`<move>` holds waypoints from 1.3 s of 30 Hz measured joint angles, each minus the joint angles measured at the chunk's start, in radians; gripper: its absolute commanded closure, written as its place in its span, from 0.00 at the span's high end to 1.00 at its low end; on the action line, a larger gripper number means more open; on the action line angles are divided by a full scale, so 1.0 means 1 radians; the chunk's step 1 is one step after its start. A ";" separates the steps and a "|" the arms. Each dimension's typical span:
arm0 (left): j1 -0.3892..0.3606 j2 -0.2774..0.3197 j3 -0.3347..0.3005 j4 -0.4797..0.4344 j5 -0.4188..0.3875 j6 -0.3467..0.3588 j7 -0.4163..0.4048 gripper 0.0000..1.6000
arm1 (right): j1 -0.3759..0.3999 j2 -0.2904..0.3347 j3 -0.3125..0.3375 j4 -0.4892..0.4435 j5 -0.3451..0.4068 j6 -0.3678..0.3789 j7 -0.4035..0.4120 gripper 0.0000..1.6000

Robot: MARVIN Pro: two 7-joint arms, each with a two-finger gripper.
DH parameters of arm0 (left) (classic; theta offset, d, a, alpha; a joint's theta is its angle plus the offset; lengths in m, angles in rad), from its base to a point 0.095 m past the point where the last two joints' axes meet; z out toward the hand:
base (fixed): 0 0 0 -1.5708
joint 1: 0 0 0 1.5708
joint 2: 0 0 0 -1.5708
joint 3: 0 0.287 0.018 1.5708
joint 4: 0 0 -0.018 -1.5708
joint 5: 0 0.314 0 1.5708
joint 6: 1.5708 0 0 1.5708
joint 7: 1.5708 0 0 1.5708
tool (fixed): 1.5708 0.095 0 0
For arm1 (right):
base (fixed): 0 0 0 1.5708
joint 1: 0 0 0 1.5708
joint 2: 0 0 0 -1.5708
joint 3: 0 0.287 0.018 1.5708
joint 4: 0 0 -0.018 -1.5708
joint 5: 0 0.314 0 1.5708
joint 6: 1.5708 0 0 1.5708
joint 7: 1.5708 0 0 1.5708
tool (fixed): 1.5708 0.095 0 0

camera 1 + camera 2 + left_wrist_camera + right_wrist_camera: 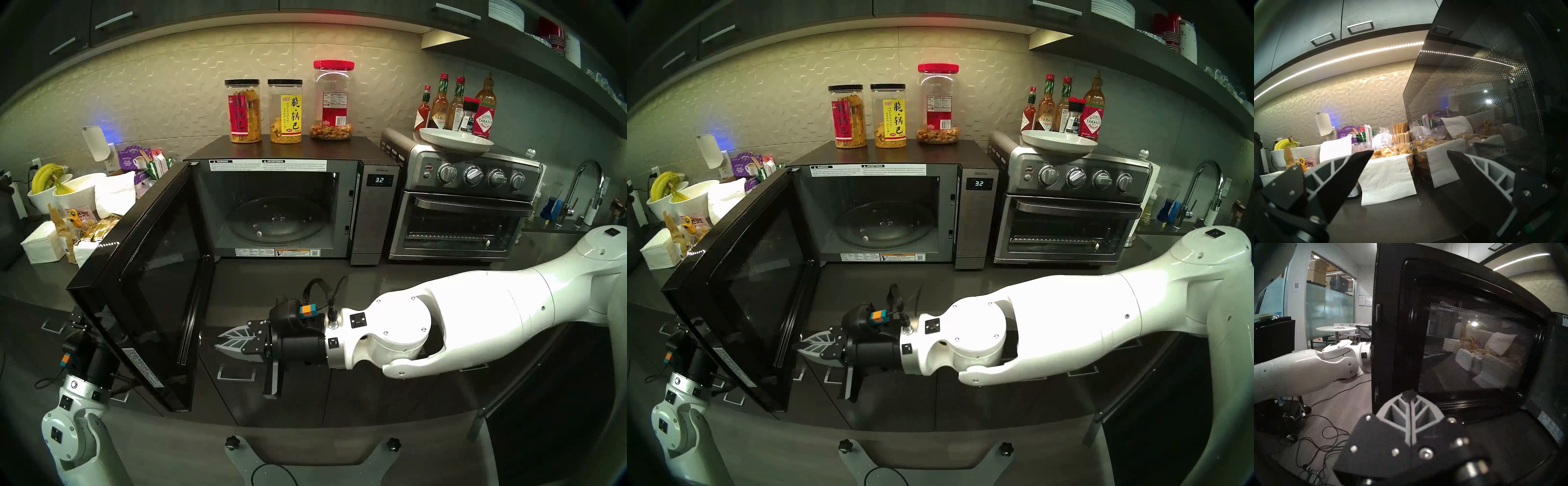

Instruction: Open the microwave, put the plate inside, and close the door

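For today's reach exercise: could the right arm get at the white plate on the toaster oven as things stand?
Probably yes: the plate sits uncovered on the toaster oven, nothing stands between, but the right pincer is shut and must open.

The dark matte worktop (291, 271) carries the boxy black microwave (375, 217), a steel four-knob toaster oven (461, 203) just beside it, and white bowls (81, 193).

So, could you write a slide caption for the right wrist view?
Shut right gripper facing the inner side of the open microwave door.
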State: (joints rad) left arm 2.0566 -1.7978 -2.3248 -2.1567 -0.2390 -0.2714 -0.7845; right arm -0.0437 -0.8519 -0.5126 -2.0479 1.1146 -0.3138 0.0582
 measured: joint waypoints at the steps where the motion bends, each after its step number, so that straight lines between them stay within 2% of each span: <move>1: 0.000 0.000 0.000 0.000 0.000 0.000 0.000 1.00 | 0.008 0.013 -0.011 0.003 0.002 -0.002 0.003 0.00; 14: 0.000 0.000 0.000 0.001 0.000 0.000 0.000 1.00 | 0.124 0.164 -0.143 0.048 0.031 -0.047 0.030 0.00; 22: -0.001 0.000 0.000 0.002 0.000 0.000 0.000 1.00 | 0.191 0.244 -0.202 0.097 0.052 -0.076 0.055 0.00; 34: -0.001 0.001 0.000 0.004 0.000 0.000 0.000 1.00 | 0.304 0.382 -0.292 0.153 0.089 -0.134 0.154 0.00; 36: -0.002 0.001 0.000 0.004 0.000 0.000 0.000 1.00 | 0.319 0.401 -0.305 0.160 0.095 -0.141 0.173 0.36; 37: -0.002 0.001 0.000 0.004 0.000 0.000 0.000 1.00 | 0.331 0.415 -0.314 0.165 0.098 -0.146 0.187 0.36; 38: -0.002 0.001 0.000 0.004 0.000 0.000 0.000 1.00 | 0.339 0.425 -0.320 0.169 0.101 -0.149 0.196 0.98; 39: -0.002 0.001 0.000 0.004 0.000 0.000 0.000 1.00 | 0.346 0.435 -0.325 0.173 0.103 -0.152 0.205 1.00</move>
State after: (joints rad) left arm 2.0548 -1.7971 -2.3247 -2.1522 -0.2386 -0.2714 -0.7847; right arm 0.3025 -0.4174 -0.8377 -1.8751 1.2175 -0.4653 0.2631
